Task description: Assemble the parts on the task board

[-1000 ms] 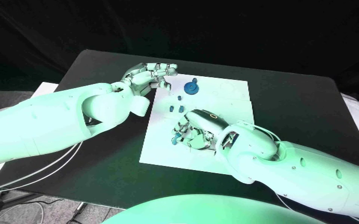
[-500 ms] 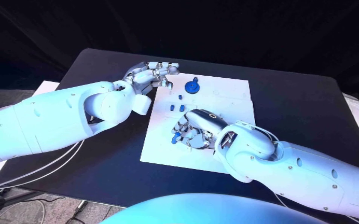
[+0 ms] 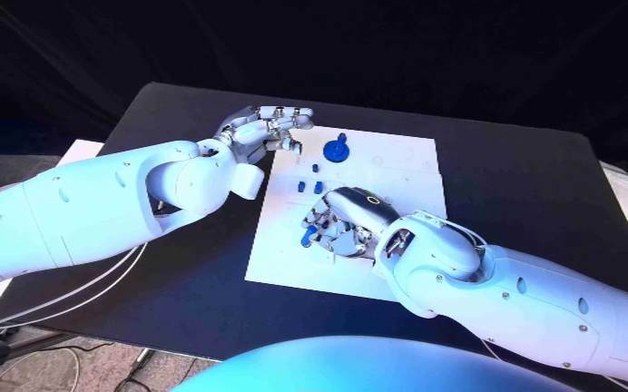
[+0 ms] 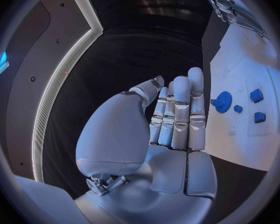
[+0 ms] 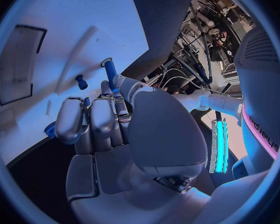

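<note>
The white task board (image 3: 393, 174) lies in the middle of the black table. A blue gear (image 3: 338, 150) stands near its far edge, with three small blue parts (image 3: 309, 187) just in front of it. My right hand (image 3: 343, 224) rests over the board's left middle, fingers curled, pinching a blue peg (image 5: 109, 70) between thumb and finger; the peg (image 3: 308, 237) pokes out toward the board's left edge. A short blue pin (image 5: 81, 82) stands on the board (image 5: 65, 25) past the fingertips. My left hand (image 3: 269, 127) hovers at the board's far left corner, fingers straight, holding nothing; to its right lie the gear (image 4: 223, 102) and small blue parts (image 4: 257, 95).
Bare black table (image 3: 183, 129) surrounds the board on all sides. The near half of the board (image 3: 295, 269) is bare white. My left forearm (image 3: 118, 201) crosses the table's left side, and my right forearm (image 3: 510, 292) covers the near right corner.
The right hand has stayed over the same spot on the board, still pinching the peg. The left hand has stayed still at the board's corner.
</note>
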Robot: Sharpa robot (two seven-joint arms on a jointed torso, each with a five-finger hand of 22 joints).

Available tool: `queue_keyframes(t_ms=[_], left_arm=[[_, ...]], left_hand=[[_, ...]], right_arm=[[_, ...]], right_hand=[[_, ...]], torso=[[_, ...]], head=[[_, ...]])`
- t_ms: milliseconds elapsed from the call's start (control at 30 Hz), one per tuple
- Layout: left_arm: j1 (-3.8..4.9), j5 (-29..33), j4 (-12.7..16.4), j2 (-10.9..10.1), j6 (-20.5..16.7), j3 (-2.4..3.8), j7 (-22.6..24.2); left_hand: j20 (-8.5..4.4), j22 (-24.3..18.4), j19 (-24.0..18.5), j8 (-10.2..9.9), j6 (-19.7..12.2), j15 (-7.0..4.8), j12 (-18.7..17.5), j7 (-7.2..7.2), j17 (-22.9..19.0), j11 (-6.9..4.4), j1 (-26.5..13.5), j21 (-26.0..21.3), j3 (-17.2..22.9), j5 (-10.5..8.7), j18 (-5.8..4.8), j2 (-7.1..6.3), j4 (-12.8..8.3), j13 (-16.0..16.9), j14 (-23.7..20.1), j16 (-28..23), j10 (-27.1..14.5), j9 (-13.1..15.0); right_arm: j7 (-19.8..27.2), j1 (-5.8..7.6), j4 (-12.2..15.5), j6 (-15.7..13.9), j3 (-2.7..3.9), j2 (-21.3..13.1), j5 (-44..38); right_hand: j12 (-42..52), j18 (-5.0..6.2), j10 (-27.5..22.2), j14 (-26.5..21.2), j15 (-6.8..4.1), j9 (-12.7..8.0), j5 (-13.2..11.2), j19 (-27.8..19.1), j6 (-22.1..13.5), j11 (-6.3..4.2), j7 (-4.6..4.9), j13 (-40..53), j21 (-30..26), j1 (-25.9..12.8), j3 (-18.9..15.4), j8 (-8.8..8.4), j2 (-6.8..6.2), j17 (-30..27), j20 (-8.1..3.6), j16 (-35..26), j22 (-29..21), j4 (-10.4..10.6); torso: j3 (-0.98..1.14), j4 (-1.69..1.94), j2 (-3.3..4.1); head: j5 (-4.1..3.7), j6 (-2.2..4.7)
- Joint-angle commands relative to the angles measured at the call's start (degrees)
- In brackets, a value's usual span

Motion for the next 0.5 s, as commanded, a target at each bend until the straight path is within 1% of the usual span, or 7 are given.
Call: queue_keyframes(t_ms=[33, 200, 333, 400, 500], left_arm=[[-0.02, -0.17, 0.06, 0.05, 1.23, 0.05, 0.45], [-0.02, -0.17, 0.07, 0.01, 1.25, 0.05, 0.43], [-0.02, -0.17, 0.12, 0.00, 1.25, 0.05, 0.42], [-0.02, -0.17, 0.15, 0.00, 1.24, 0.05, 0.41], [-0.02, -0.17, 0.16, -0.01, 1.22, 0.05, 0.40]], left_hand=[[0.31, -0.10, -0.12, 0.30, -0.39, -0.05, 0.15, 0.01, -0.09, 0.11, -0.03, -0.18, -0.27, 0.19, 0.61, 0.72, 0.18, 0.06, -0.32, 0.18, -0.45, -0.03], [0.31, -0.11, -0.12, 0.35, -0.42, -0.06, 0.25, -0.01, -0.11, 0.09, 0.02, -0.21, -0.31, 0.19, 0.62, 0.70, 0.13, 0.07, -0.34, 0.21, -0.51, -0.02], [0.31, -0.11, -0.12, 0.35, -0.42, -0.06, 0.25, -0.01, -0.11, 0.09, 0.02, -0.21, -0.31, 0.19, 0.62, 0.70, 0.13, 0.07, -0.34, 0.21, -0.51, -0.02], [0.31, -0.11, -0.12, 0.35, -0.42, -0.06, 0.25, -0.01, -0.11, 0.09, 0.02, -0.21, -0.31, 0.19, 0.62, 0.70, 0.13, 0.07, -0.34, 0.21, -0.51, -0.02], [0.31, -0.11, -0.12, 0.35, -0.42, -0.06, 0.25, -0.01, -0.11, 0.09, 0.02, -0.21, -0.31, 0.19, 0.62, 0.70, 0.13, 0.07, -0.34, 0.21, -0.51, -0.02]], right_arm=[[-0.89, -0.07, 0.12, -0.08, 0.01, -0.02, -1.87], [-1.23, -0.07, 0.09, 1.63, 0.01, -0.06, -2.31], [-1.61, -0.06, -0.02, 4.77, 0.01, 0.06, -2.75], [-1.74, -0.06, -0.09, 6.27, 0.01, 0.14, -2.82], [-1.92, -0.06, -0.18, 7.83, 0.01, 0.20, -2.91]], right_hand=[[0.30, -0.87, 1.58, 1.39, 0.05, 0.06, 0.23, 0.35, 0.20, -1.01, 0.15, 0.10, 0.35, -0.17, -0.14, 0.35, 0.53, 0.00, 0.02, 0.34, 0.06, -0.36], [0.24, -0.85, 1.63, 1.39, 0.06, 0.07, 0.20, 0.30, 0.24, -1.01, 0.14, 0.11, 0.33, -0.42, -0.21, 0.36, 0.48, 0.02, 0.03, 0.38, 0.01, -0.37], [0.18, -0.85, 1.69, 1.37, 0.06, 0.08, 0.05, 0.28, 0.29, -1.02, 0.12, 0.11, 0.33, -0.69, -0.30, 0.36, 0.46, -0.04, 0.04, 0.36, 0.01, -0.38], [0.14, -0.84, 1.73, 1.35, 0.06, 0.09, -0.02, 0.23, 0.32, -1.03, 0.09, 0.11, 0.30, -0.86, -0.39, 0.37, 0.43, -0.07, 0.04, 0.35, -0.04, -0.39], [0.13, -0.83, 1.73, 1.35, 0.06, 0.09, -0.03, 0.22, 0.33, -1.03, 0.08, 0.11, 0.29, -0.90, -0.40, 0.37, 0.42, -0.07, 0.05, 0.35, -0.05, -0.39]], torso=[[-0.02, -0.02, -0.05], [-0.04, -0.06, -0.02], [-0.04, -0.06, -0.02], [-0.06, -0.03, -0.02], [-0.05, -0.02, -0.04]], head=[[0.03, -0.11], [0.06, -0.22], [0.07, -0.24], [-0.05, -0.36], [-0.12, -0.43]])
